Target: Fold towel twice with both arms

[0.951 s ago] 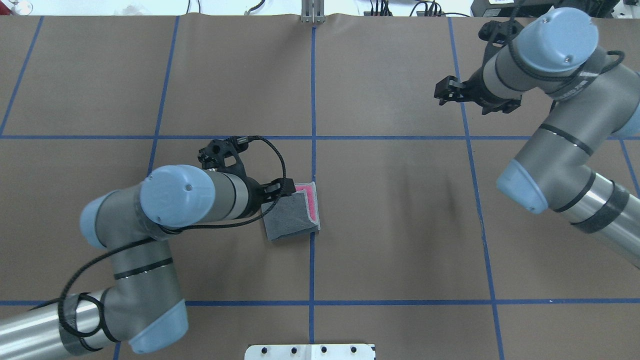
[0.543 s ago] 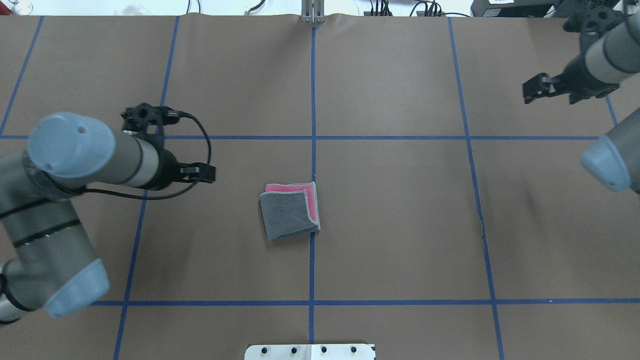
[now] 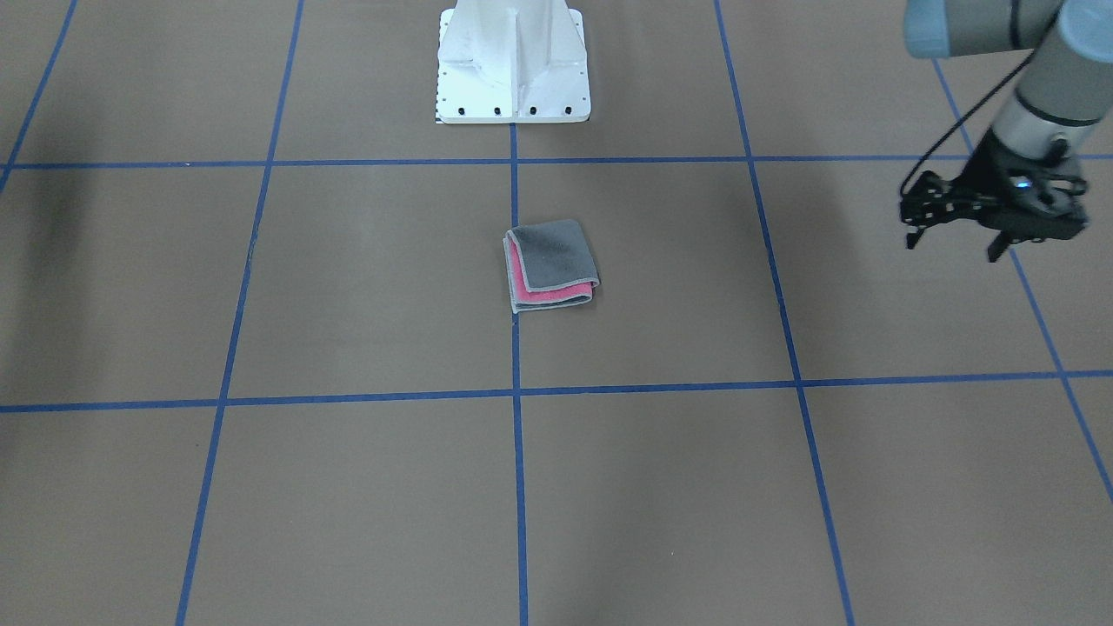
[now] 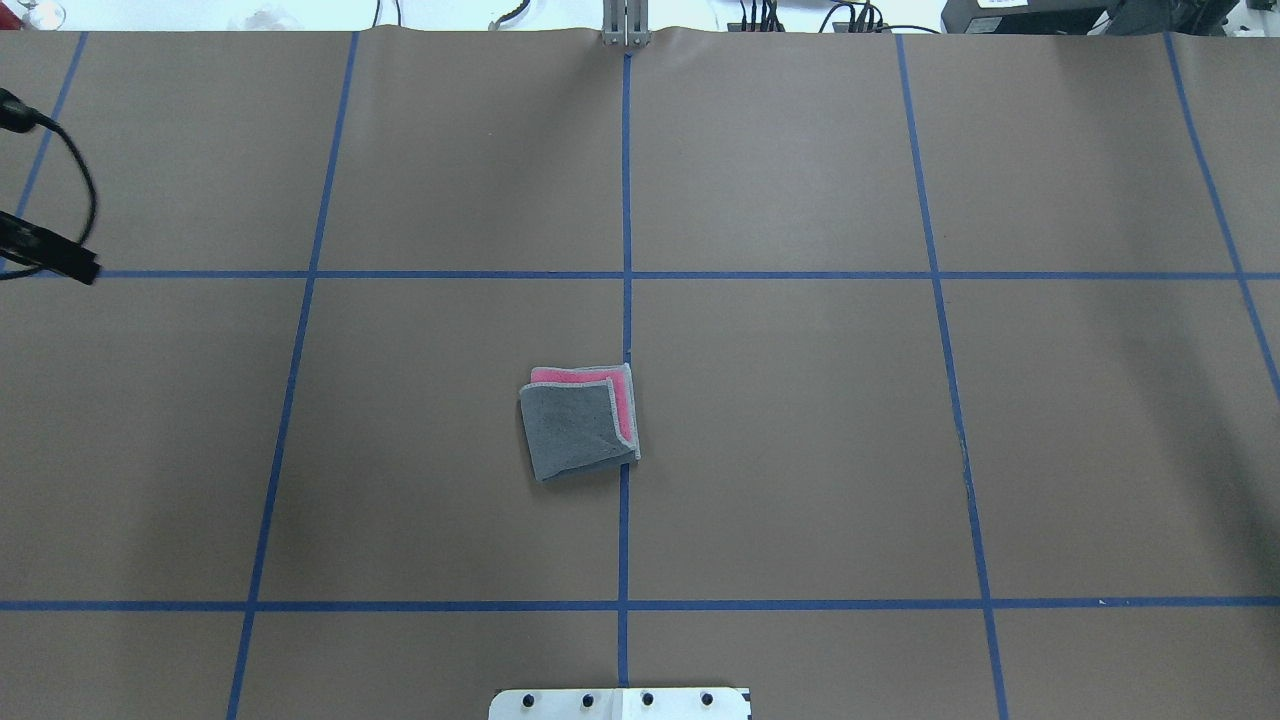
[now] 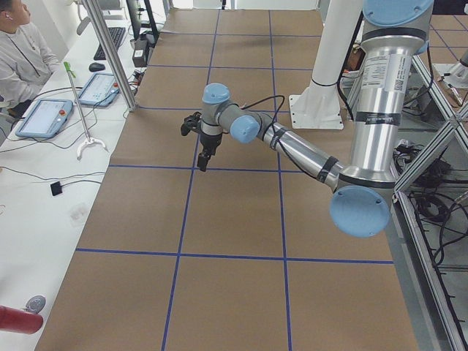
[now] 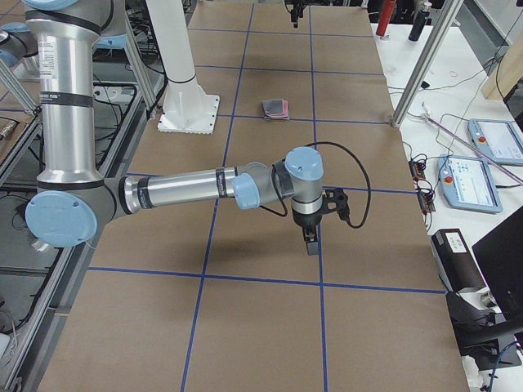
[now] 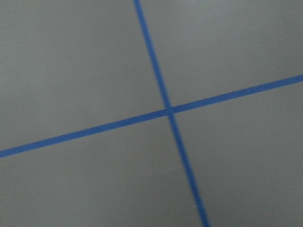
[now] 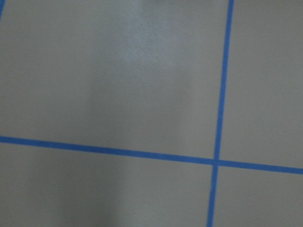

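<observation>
In the overhead view, the left gripper (image 4: 50,258) now shows only as a dark tip with a loop of cable at the far left edge. One second ago it stood at the far left corner of the towel (image 4: 578,425), and half a second ago it was already about halfway to that edge. Its jaws are wide open, as the front view shows. No cloth hangs from it. The towel lies at the centre of the desk (image 4: 800,450) in the same position as in both earlier pictures. It is a flat, compact packet with the dark grey face up and a pink band exposed along its far and right edges. Its right edge overlaps the central blue tape line (image 4: 625,200). The right arm (image 6: 188,189) has left the overhead view; a second ago its gripper hung over the far right part of the desk. The right gripper (image 6: 310,242) now appears only in the right side view, pointing down above bare desk, and its jaw state cannot be determined there. Both wrist cameras show only desk covering and crossed tape lines, with no towel. Assessment: the layered packet indicates that both folds are complete and that the arms are clearing the work area. The towel is well apart from both grippers, lying between them, and neither touches it.
</observation>
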Action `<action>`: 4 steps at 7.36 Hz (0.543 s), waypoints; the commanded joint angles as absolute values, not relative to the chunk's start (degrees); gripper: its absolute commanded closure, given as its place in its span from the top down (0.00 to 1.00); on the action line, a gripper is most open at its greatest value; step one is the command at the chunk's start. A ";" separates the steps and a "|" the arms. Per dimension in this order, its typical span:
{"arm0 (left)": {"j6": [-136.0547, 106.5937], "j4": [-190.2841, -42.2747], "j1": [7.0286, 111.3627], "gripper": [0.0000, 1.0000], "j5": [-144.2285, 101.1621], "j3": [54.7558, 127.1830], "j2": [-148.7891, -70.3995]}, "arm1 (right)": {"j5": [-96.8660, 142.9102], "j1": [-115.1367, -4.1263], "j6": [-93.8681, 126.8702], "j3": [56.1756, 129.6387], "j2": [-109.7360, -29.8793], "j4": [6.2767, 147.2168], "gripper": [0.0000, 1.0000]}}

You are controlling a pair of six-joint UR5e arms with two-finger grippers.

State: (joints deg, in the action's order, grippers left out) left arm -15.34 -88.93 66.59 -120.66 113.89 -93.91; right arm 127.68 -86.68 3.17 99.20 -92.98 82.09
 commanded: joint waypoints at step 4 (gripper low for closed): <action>26.87 -74.79 94.46 1.00 -132.85 98.03 -91.60 | 130.61 -96.06 -10.37 91.49 -96.32 82.00 1.00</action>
State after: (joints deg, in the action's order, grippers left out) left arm 20.93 -75.06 90.35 -128.09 103.18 -92.84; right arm 130.71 -95.74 -10.07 91.78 -95.64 82.08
